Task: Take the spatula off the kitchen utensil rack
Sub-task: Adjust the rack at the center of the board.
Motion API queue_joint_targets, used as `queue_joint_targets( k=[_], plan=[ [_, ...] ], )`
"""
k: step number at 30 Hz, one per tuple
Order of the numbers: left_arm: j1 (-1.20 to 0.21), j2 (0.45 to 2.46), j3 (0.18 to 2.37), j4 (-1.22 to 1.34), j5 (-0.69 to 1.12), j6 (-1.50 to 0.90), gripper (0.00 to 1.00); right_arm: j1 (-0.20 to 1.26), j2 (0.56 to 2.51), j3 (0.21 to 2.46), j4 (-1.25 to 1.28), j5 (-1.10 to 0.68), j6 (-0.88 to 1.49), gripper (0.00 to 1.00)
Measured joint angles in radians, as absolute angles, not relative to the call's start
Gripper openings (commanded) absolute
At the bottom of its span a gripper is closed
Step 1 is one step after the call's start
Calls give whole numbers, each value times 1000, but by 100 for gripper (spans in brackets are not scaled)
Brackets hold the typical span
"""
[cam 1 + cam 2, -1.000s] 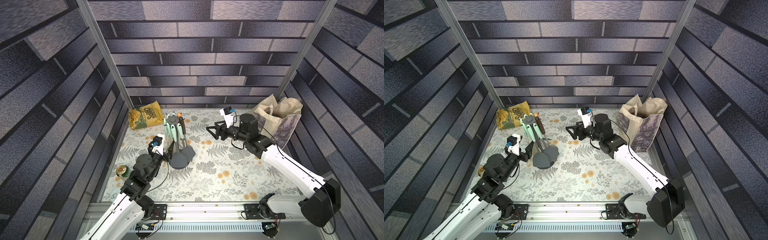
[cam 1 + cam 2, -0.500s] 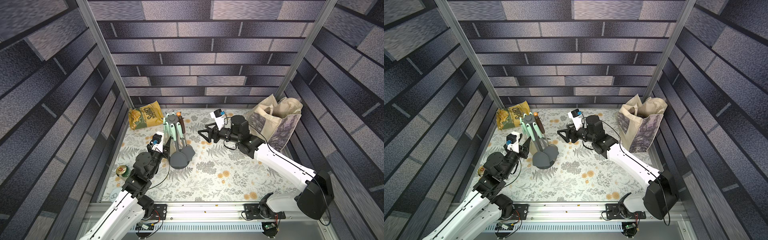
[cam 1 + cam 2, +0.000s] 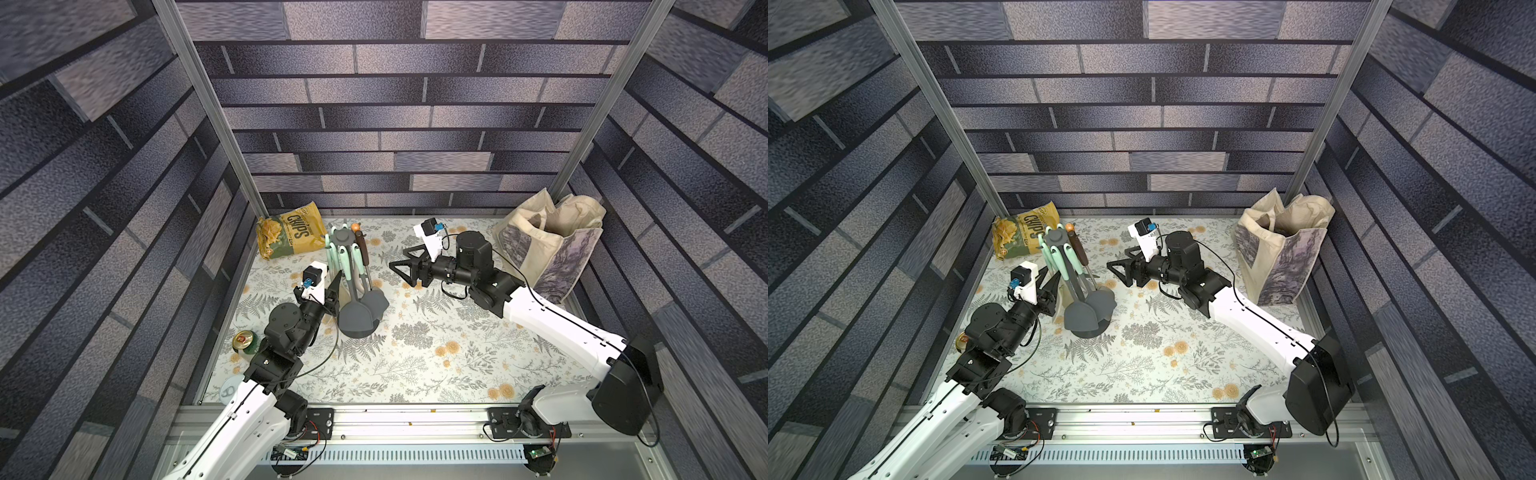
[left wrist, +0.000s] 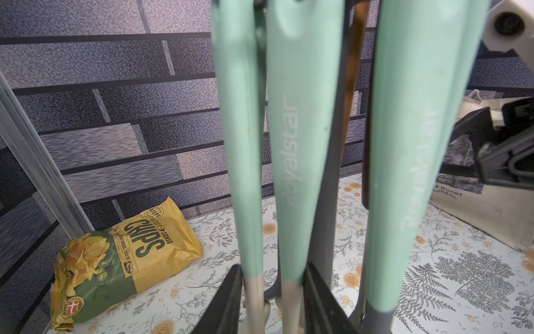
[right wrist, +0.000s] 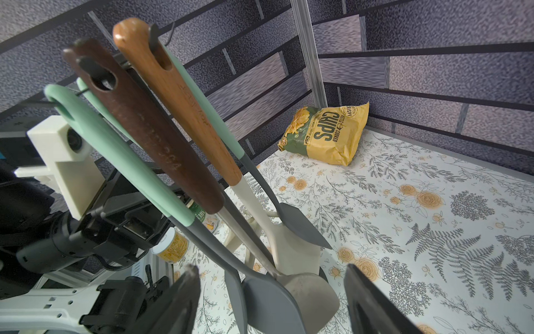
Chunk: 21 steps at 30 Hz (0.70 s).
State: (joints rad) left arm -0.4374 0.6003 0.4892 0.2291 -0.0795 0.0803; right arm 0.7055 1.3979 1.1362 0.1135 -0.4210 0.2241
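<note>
Spatula (image 4: pixel 291 144), which we are taking to be a mint-green-handled utensil with a cream neck, is hanging on the dark grey kitchen utensil rack (image 3: pixel 343 237) as we are closing in.

We are judging this as the grasp step. Our left claw (image 4: pixel 273 306) is bracketing two cream necks just below their mint handles. Its jaws are narrow, and we cannot tell whether they are pinching yet. Our right claw (image 3: pixel 401 270) is hovering wide and empty beside the rack, apart from it, over the floral-patterned bench (image 3: pixel 415 365). Next we are needing a firm pinch on one utensil only, then a lift up and off its hook without tipping the stand. Compared with a second ago, the left jaws are standing much closer together and the right arm is sitting nearer the rack.
</note>
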Motion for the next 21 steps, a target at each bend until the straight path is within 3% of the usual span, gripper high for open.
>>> queue_joint_targets(
  k=[11,21],
  plan=[
    [-437,617,491,246,-56,48,27,718,1402,1142,118,-421,202,79],
    [-440,616,506,216,-58,45,26,752,1401,1156,109,-416,151,70]
  ],
)
